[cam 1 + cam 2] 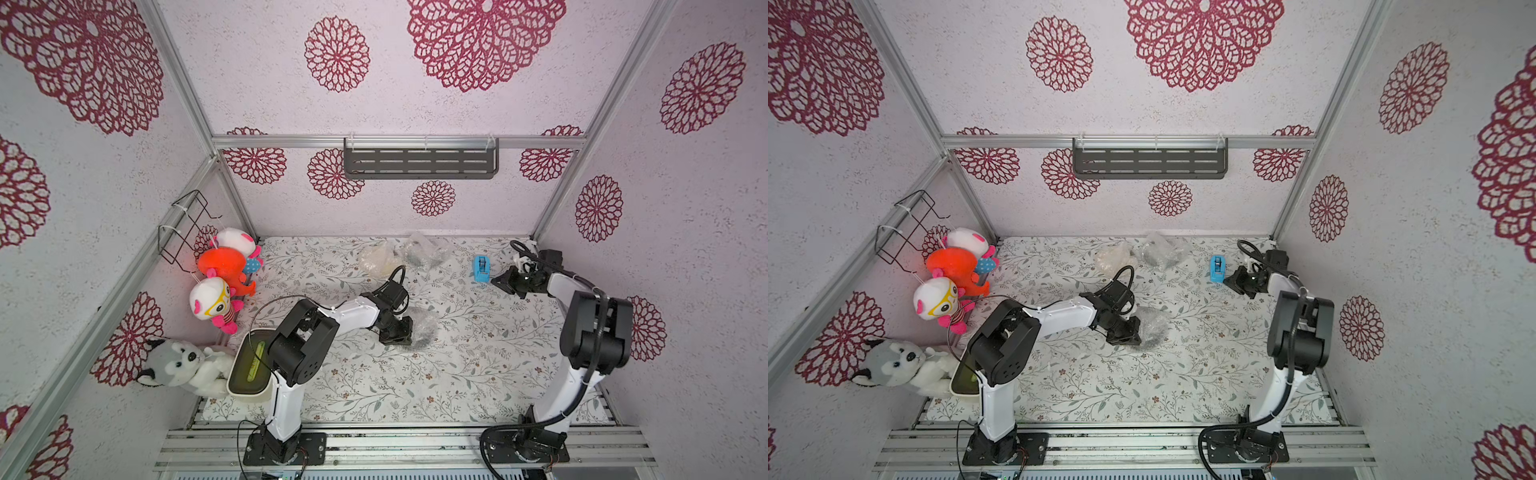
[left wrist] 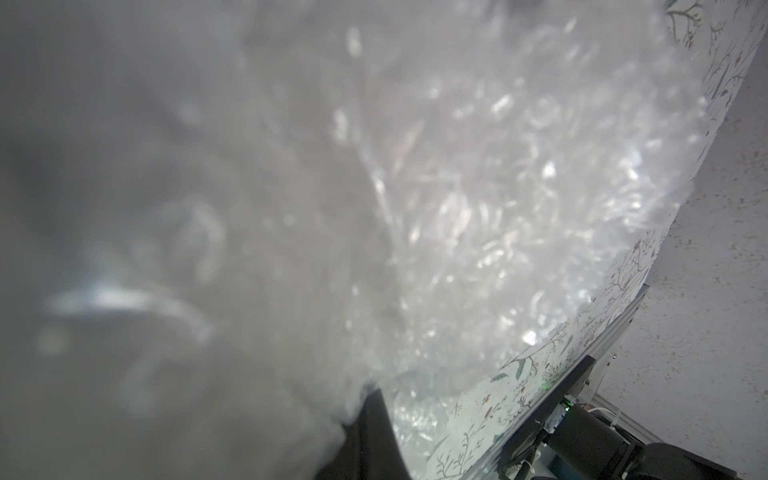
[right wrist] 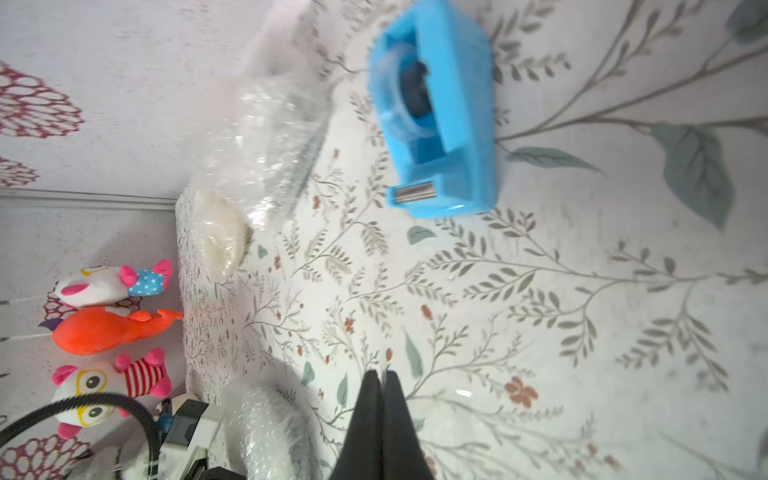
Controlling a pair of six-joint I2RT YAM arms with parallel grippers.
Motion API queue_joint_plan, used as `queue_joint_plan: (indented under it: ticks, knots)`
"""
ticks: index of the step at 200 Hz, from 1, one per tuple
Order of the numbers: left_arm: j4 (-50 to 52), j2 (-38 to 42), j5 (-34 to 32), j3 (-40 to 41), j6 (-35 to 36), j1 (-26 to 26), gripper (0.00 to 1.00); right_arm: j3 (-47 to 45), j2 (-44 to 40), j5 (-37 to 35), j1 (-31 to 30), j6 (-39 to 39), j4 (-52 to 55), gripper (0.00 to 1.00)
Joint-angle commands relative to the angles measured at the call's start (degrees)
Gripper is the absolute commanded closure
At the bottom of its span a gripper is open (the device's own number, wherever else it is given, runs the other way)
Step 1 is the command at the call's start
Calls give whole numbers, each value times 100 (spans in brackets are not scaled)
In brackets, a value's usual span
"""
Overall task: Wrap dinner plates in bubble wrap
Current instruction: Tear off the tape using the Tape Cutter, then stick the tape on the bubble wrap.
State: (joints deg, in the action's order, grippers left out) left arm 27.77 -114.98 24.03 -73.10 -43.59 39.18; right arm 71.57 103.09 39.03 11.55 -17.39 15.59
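We are folding bubble wrap [image 1: 426, 328] over what looks like the last plate, mid-table.
We are seeing the left gripper [image 1: 405, 337] clamped tight on the crinkly clear sheet, which is filling the left wrist view with blurry bubbles; something dark and round is showing through it, probably the plate, colour unclear. Two lumpy wrapped bundles are sitting at the back of the leaf-print table [image 1: 457, 374], one cream [image 1: 376, 257] and one clear greyish, touching or nearly so. The right gripper [image 3: 380, 374] is hovering closed and empty just beside the blue plastic tape dispenser [image 3: 436, 112]. Next, we are guessing, it needs tape while the left is pinning the loose fold.
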Motion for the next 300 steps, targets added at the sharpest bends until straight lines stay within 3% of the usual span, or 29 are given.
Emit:
queue_joint_plan:
  ticks: [1, 45, 92, 126, 172, 201, 243, 300]
  knots:
    - [178, -77, -466, 225, 0, -24, 100, -564, -921, -254, -238, 554, -325, 100]
    - [64, -68, -453, 283, 1, -24, 100, -2014, -2812, -782, -1094, 896, -605, 100]
    - [-44, 8, -437, 378, 44, -24, 100, -2816, -4733, -1077, -2000, 1244, 374, 100]
    - [-270, 46, -328, 481, 80, -21, 100, -3193, -5539, -582, -2502, 1089, 566, 100]
    - [-335, 149, -398, 577, 40, -24, 100, -3040, -5325, 221, -3222, 1293, 1339, 100]
    - [-486, 186, -329, 649, 57, -22, 100, -3083, -4926, 291, -3422, 1345, 957, 100]
    - [-553, 189, -252, 666, 94, -16, 100, -2869, -3767, 234, -3485, 1193, -552, 100]
    - [-686, 187, -75, 657, 263, 13, 100, -1878, -1946, 756, -3503, 2121, -743, 100]
